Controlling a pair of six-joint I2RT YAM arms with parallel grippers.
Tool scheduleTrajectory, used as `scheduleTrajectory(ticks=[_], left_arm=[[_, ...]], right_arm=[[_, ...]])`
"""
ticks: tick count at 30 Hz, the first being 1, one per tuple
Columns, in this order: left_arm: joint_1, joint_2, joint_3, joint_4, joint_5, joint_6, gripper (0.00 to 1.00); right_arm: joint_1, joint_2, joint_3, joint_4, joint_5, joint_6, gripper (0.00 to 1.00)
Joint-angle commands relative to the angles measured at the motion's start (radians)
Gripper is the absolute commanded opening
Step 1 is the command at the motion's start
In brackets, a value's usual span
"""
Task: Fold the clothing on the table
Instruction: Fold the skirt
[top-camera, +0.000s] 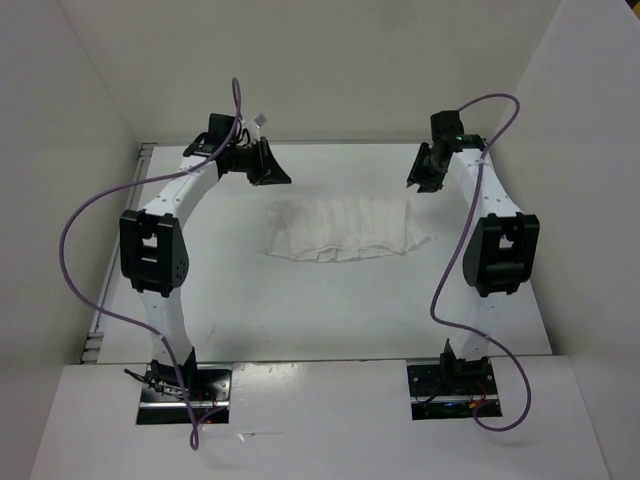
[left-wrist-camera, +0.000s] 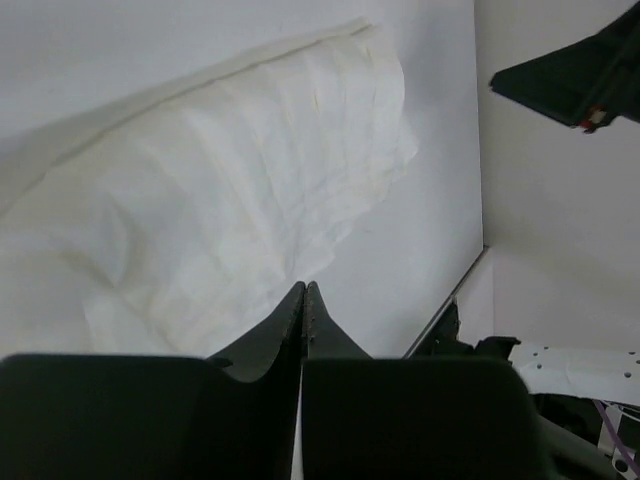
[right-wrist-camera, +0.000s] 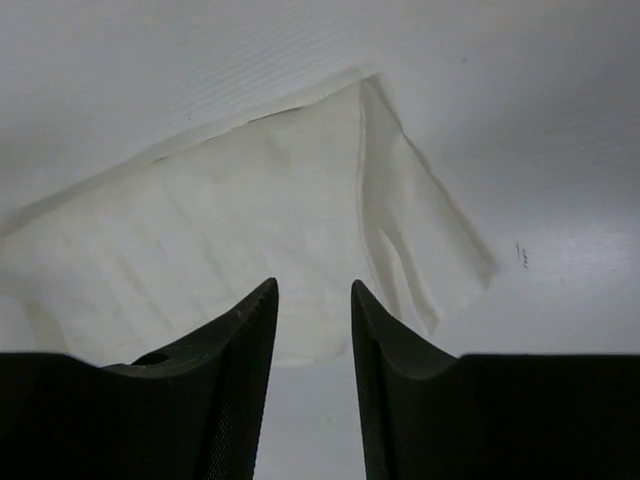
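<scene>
Left jaws closed, right jaws parted, both empty near the clothing (top-camera: 345, 230)

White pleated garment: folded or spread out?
Spread: the thin white pleated garment lies as one wide wrinkled band on the glossy white table; doubled layers underneath, cannot tell.

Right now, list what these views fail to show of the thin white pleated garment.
- Left wrist view: thin white pleated garment runs off the left edge; shut black left pincer covers its near edge.
- Right wrist view: black right pincer hides part of the near hem.
- Top view: layer count, too small, white on white.
</scene>
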Motion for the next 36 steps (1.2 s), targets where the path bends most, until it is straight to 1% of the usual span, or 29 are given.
scheduleTrajectory(ticks=[1, 2, 3, 5, 6, 7, 9, 11, 13, 15, 19, 21, 22, 24, 28, 29, 31, 32, 33, 34, 35, 36], left_arm=[[-0.026, 0.168, 0.069, 0.055, 0.049, -0.058, 0.00], [-0.038, 0.197, 0.090, 0.073, 0.082, -0.072, 0.00], [-0.048, 0.223, 0.121, 0.084, 0.083, -0.099, 0.00], [-0.061, 0.280, 0.135, 0.095, 0.083, -0.109, 0.00], [-0.061, 0.294, 0.135, 0.095, 0.058, -0.109, 0.00], [-0.070, 0.316, 0.126, 0.095, 0.049, -0.118, 0.00], [-0.070, 0.325, 0.104, 0.081, 0.040, -0.118, 0.00], [-0.070, 0.334, 0.074, 0.057, -0.020, -0.096, 0.00], [-0.070, 0.322, 0.005, 0.046, -0.080, -0.087, 0.00], [-0.049, 0.308, -0.072, 0.046, -0.117, -0.087, 0.00], [-0.026, 0.299, -0.153, 0.055, -0.180, -0.064, 0.00], [0.002, 0.299, -0.154, 0.055, -0.203, -0.052, 0.00], [0.002, 0.299, -0.154, 0.055, -0.212, -0.052, 0.00], [0.036, 0.299, -0.154, 0.055, -0.223, -0.052, 0.00], [0.059, 0.308, -0.103, 0.032, -0.232, -0.052, 0.00], [0.059, 0.297, -0.094, 0.021, -0.202, -0.040, 0.00], [0.059, 0.248, -0.083, 0.011, -0.137, -0.026, 0.07], [0.059, 0.218, -0.083, 0.041, -0.097, -0.017, 0.15], [0.059, 0.145, -0.094, 0.058, -0.038, -0.016, 0.38], [0.059, 0.106, -0.094, 0.070, -0.023, -0.003, 0.48], [0.059, 0.072, -0.079, 0.070, -0.023, 0.009, 0.54], [0.059, 0.013, -0.063, 0.070, -0.034, 0.045, 0.70]], right_arm=[[0.023, 0.141, 0.038, 0.074, -0.055, 0.001, 0.40], [0.023, 0.166, 0.064, 0.088, -0.055, 0.001, 0.39], [0.033, 0.212, 0.075, 0.097, -0.068, 0.001, 0.36], [0.042, 0.247, 0.091, 0.117, -0.088, -0.009, 0.33], [0.042, 0.281, 0.100, 0.132, -0.089, -0.019, 0.31], [0.042, 0.298, 0.121, 0.133, -0.089, -0.019, 0.28], [0.042, 0.333, 0.132, 0.099, -0.089, -0.028, 0.26], [0.042, 0.356, 0.134, 0.090, -0.089, -0.028, 0.26], [0.042, 0.367, 0.115, 0.090, -0.061, -0.028, 0.26], [0.042, 0.367, 0.076, 0.090, -0.052, -0.019, 0.26], [0.065, 0.367, -0.032, 0.080, -0.062, 0.001, 0.26], [0.085, 0.349, -0.081, 0.080, -0.062, 0.001, 0.26], [0.097, 0.340, -0.136, 0.080, -0.062, 0.001, 0.26], [0.126, 0.306, -0.211, 0.090, -0.072, 0.010, 0.26], [0.149, 0.260, -0.293, 0.110, -0.070, 0.020, 0.26], [0.149, 0.251, -0.293, 0.110, -0.061, 0.020, 0.26], [0.149, 0.218, -0.271, 0.110, -0.038, 0.008, 0.26], [0.149, 0.202, -0.258, 0.096, -0.027, 0.007, 0.26], [0.149, 0.165, -0.223, 0.082, -0.027, -0.005, 0.30], [0.149, 0.148, -0.201, 0.073, -0.027, -0.020, 0.33], [0.149, 0.131, -0.181, 0.073, -0.027, -0.020, 0.34], [0.149, 0.101, -0.144, 0.058, -0.027, -0.032, 0.35]])
